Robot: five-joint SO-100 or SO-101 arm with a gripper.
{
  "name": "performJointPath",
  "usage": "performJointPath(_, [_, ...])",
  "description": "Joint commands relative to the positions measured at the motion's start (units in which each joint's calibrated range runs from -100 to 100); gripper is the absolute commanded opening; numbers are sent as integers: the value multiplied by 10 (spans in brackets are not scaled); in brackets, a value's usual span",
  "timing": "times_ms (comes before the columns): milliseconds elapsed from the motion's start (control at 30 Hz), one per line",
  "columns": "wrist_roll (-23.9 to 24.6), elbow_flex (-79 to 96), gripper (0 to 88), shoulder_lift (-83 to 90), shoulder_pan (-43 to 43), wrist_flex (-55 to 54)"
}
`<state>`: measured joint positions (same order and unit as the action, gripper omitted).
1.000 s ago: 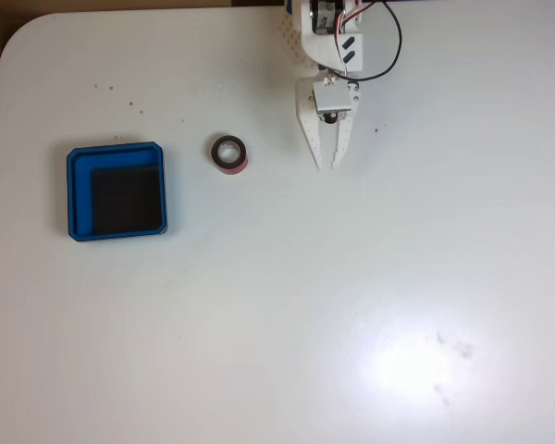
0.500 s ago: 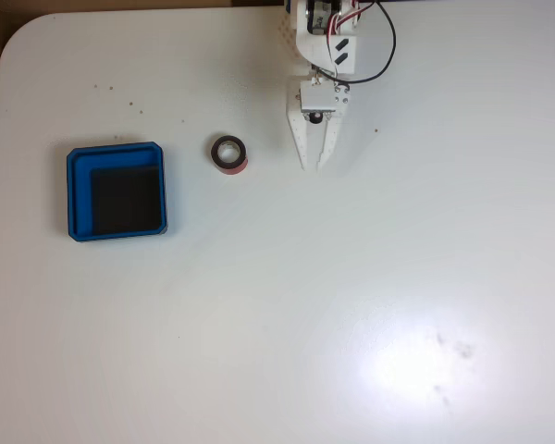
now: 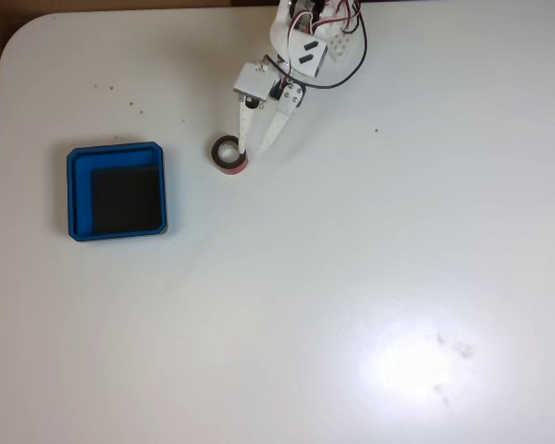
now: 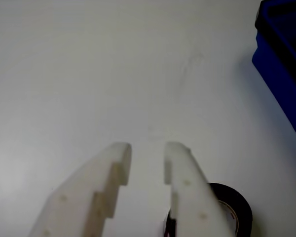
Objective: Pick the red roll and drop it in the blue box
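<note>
- Task barely begun: the small round tape roll with a red outer side and a dark ring face (image 3: pixel 228 154) lies flat on the white table (image 3: pixel 351 277), not lifted.
- The shallow square bright-blue plastic box with a dark inner floor (image 3: pixel 117 154) holds nothing. Seen from the fixed view it sits to the left of the roll, near but apart, with bare table between them.
- The white two-finger gripper (image 3: pixel 250 151) hangs over the roll's right edge in the fixed view. One fingertip overlaps the ring; the other is just right of it.
- Jaws: a narrow gap, nothing held. In the wrist view the gripper (image 4: pixel 147 151) shows bare table between its fingers, and the roll (image 4: pixel 237 207) peeks out from behind the right-hand finger, not between the two.
- Judgement: the fingers do not straddle the roll. They look set to need a wider spread and a shift toward the roll before any grasp.
- Left to do: grasp, lift, carry to the box, release.
- Around the roll: a few dark specks on the table, up and to its left, and the arm's black cable (image 3: pixel 351 67) above it to the right. A corner of the box (image 4: pixel 281 64) shows in the wrist view.
- Nothing stands between roll and box.
</note>
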<state>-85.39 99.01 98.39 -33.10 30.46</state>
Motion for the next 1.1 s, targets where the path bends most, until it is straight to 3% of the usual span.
performJointPath(0, [-2, 7, 6, 4, -47, -13])
performJointPath(200, [-3, 6, 5, 4, -117, -12])
performJointPath(433, [-5, -6, 5, -26, -120, -12])
performJointPath(1067, [1, -318, 5, -454, -116, -12])
